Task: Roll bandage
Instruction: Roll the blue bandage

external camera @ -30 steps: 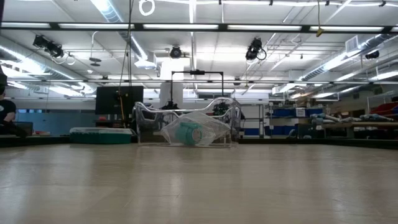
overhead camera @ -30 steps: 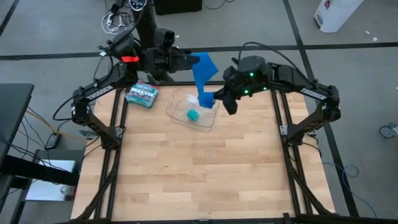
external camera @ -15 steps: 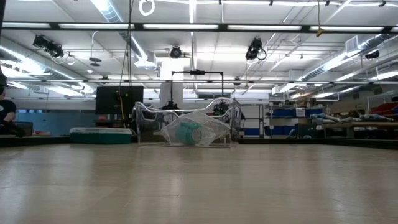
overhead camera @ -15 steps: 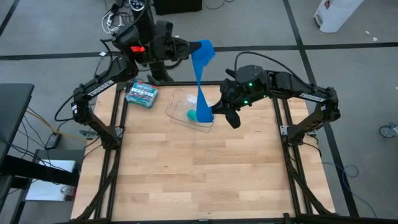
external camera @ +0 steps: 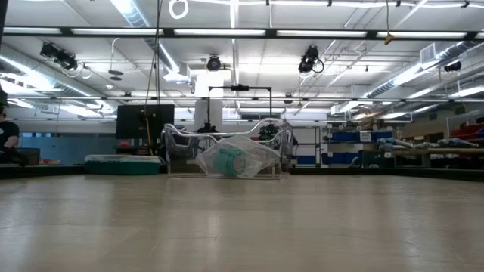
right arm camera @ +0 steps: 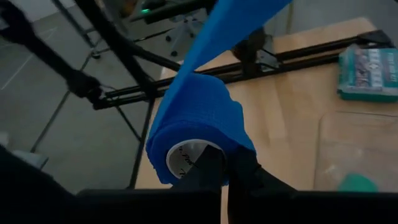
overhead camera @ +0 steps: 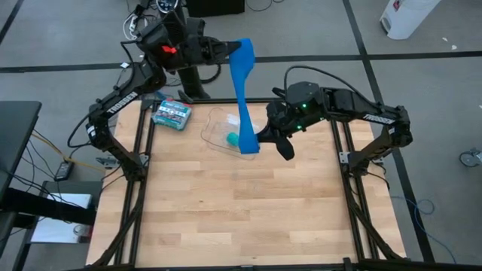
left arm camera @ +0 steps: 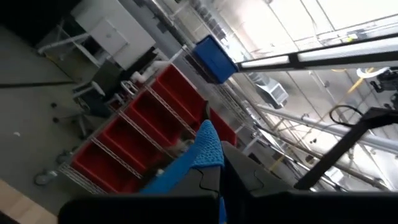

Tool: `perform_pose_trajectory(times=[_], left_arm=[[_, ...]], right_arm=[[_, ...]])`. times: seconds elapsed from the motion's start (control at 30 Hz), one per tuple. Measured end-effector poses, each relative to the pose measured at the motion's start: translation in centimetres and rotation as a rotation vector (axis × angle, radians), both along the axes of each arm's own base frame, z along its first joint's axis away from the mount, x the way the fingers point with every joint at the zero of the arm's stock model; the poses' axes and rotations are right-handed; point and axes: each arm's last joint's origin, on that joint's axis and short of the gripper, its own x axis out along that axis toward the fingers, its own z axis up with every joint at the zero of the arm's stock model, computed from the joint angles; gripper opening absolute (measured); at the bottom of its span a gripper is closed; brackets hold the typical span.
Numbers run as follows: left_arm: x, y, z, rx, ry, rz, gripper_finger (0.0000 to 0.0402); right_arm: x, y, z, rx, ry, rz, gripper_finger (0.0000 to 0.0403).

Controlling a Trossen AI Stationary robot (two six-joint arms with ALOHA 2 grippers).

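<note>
Bandage (overhead camera: 242, 98): bright blue strip stretched taut between the two grippers, raised above the back of the desk; upper end flared near the left gripper, lower end wound into a roll at the right gripper.
Roll (right arm camera: 198, 127): blue wraps around a white core, open core end facing the right wrist camera; strip leaving it upward out of frame.
Left gripper (overhead camera: 228, 51): raised beyond the desk's far edge, clamped on the strip's upper end; in the left wrist view blue fabric (left arm camera: 198, 155) pinched between the dark fingers.
Right gripper (overhead camera: 257, 137): over the tray's right side, closed on the roll; one finger (right arm camera: 205, 168) set into the core.
Tray (overhead camera: 216, 120): clear, at back centre of the desk, directly under the hanging strip; seen in the low view (external camera: 280, 147) as a clear walled container with crumpled clear plastic inside.
Teal roll (overhead camera: 234, 139): small, lying in the tray, just left of the right gripper; visible through the plastic in the low view (external camera: 229, 163).
Box (overhead camera: 172, 114): green-and-white printed, flat on the desk just left of the tray; also in the right wrist view (right arm camera: 370, 73).
Desk (overhead camera: 241, 211): light wood; front half bare.
Person (external camera: 7, 136): at the low view's left edge, in the room behind, dark top.
</note>
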Motion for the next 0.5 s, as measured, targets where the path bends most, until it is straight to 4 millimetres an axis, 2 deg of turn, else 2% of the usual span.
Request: perform_pose_trajectory(times=[0.27,0.5], left_arm=[[-0.5,1.6,-1.3,0.013,0.131,0.055,0.0008],[-0.2,1.3,-2.3,-0.017,0.224,-0.029,0.0008]], right_arm=[[-0.3,1.3,1.1,-0.02,-0.094,0.065,0.0],[-1.9,1.5,3.3,-0.028,-0.244,0.073,0.0]])
